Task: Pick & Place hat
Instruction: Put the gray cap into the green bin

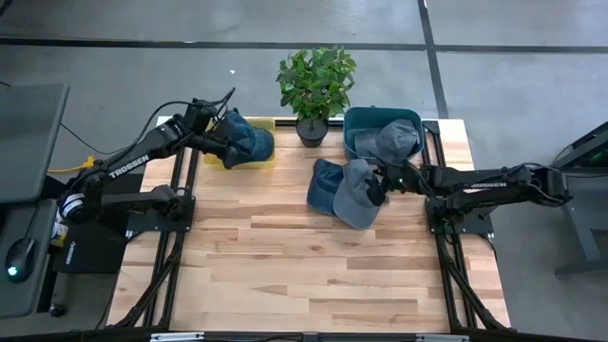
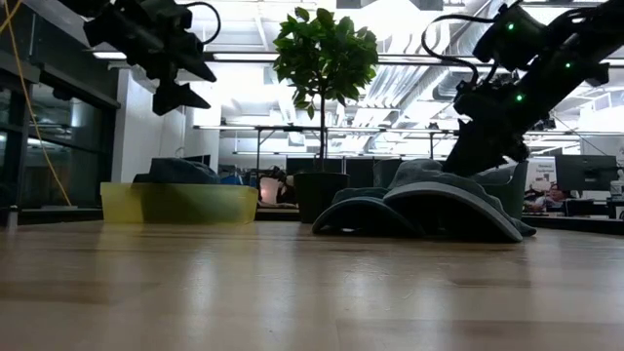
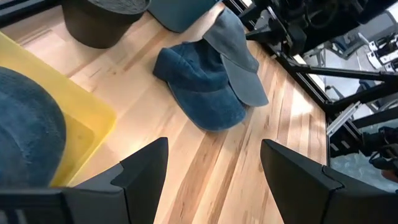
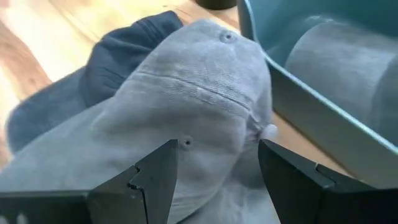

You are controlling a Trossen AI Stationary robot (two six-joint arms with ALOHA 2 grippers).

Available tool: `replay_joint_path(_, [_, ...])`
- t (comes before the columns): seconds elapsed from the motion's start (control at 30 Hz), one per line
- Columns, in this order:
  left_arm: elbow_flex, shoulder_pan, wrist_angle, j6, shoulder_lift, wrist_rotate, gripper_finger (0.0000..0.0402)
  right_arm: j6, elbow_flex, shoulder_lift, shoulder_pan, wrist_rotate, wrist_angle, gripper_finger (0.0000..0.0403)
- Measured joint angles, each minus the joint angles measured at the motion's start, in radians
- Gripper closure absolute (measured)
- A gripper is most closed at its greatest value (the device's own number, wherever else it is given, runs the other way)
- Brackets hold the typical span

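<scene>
A grey cap [image 1: 356,195] lies on the table, partly over a dark blue cap [image 1: 326,185]. My right gripper [image 4: 217,155] is open and sits low over the grey cap's crown [image 4: 199,93], one finger on each side; in the low view the right gripper [image 2: 470,156] is just above the cap. A second grey hat [image 1: 397,138] rests in the teal bin [image 1: 353,142]. My left gripper [image 3: 214,155] is open and raised above the yellow bin [image 1: 266,157], which holds a blue hat [image 1: 249,141]. My right gripper comes at the grey cap's crown [image 4: 205,124] slanting down from the table's right side, with its open fingers [image 4: 155,174] astride the crown. I cannot tell whether they touch the fabric. The cap lies flat on the table.
A potted plant [image 1: 313,85] stands at the far edge between the two bins. The near half of the wooden table [image 1: 313,275] is bare. Metal arm frames [image 1: 456,256] run along the table's left and right sides.
</scene>
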Motion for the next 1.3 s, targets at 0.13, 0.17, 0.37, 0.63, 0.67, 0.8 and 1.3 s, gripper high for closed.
replay_joint_path(0.13, [0.000,-0.020,0.002,0.000,0.000,-0.006,0.0147,0.000,-0.015,0.000,-0.065,-0.099,0.028,0.0187])
replay_joint_path(0.17, [0.000,-0.020,0.002,0.000,0.000,-0.005,0.0147,0.000,-0.018,0.000,-0.078,-0.111,0.029,0.0187])
replay_joint_path(0.37, [0.000,-0.018,0.009,-0.014,0.000,-0.008,0.0147,-0.007,-0.025,0.000,-0.149,-0.235,0.092,0.0187])
replay_joint_path(0.63, [0.000,-0.018,0.010,-0.015,0.001,-0.008,0.0147,-0.008,-0.025,0.034,-0.204,-0.353,0.120,0.0187])
replay_joint_path(0.67, [0.000,-0.018,0.010,-0.015,0.001,-0.008,0.0147,-0.008,-0.025,0.048,-0.209,-0.364,0.130,0.0187])
replay_joint_path(0.8, [0.000,-0.018,0.010,-0.022,0.001,-0.008,0.0147,0.001,-0.025,0.098,-0.215,-0.398,0.184,0.0187])
replay_joint_path(1.3, [0.000,-0.018,0.010,-0.023,0.001,-0.006,0.0147,0.083,-0.025,0.150,-0.215,-0.455,0.224,0.0342])
